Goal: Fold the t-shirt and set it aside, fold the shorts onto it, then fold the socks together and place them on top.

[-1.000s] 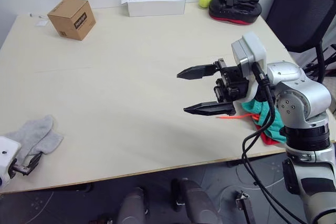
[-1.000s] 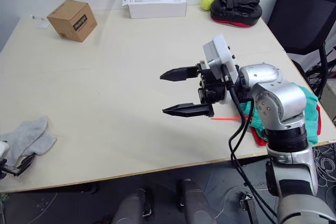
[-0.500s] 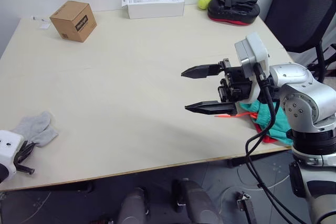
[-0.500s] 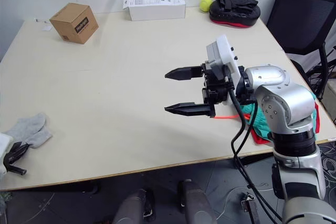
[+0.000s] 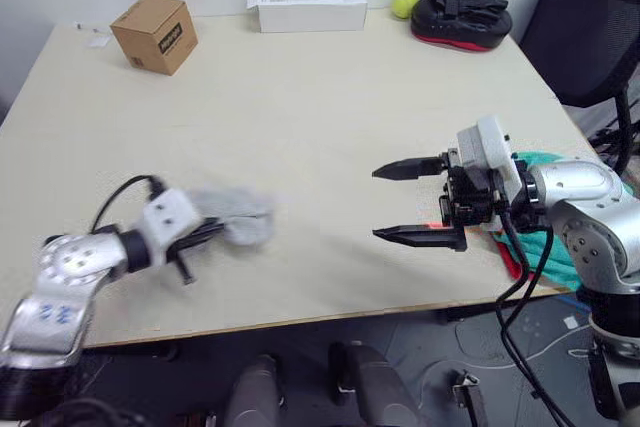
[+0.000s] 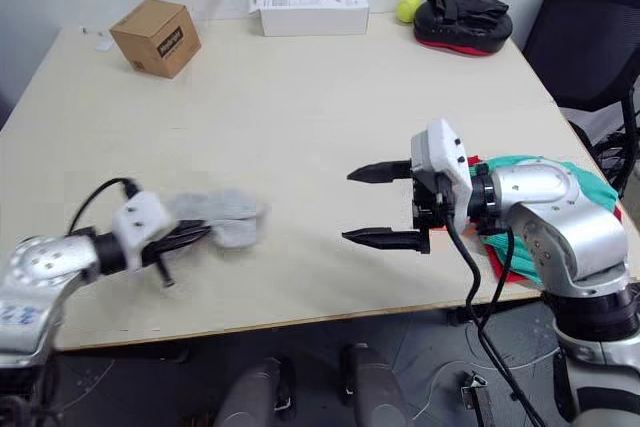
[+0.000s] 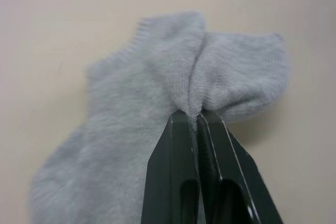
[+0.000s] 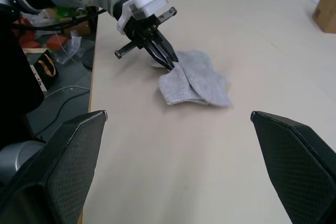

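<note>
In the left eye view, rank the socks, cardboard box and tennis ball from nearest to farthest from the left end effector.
1. The socks, pinched in the left end effector.
2. The cardboard box, at the far left of the table.
3. The tennis ball, at the far right edge.

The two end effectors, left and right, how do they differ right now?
The left end effector is shut, pinching the light grey knit socks; the right end effector is wide open and holds nothing. The left is low at the wooden table; the right hovers above it. Both have two black fingers.
</note>
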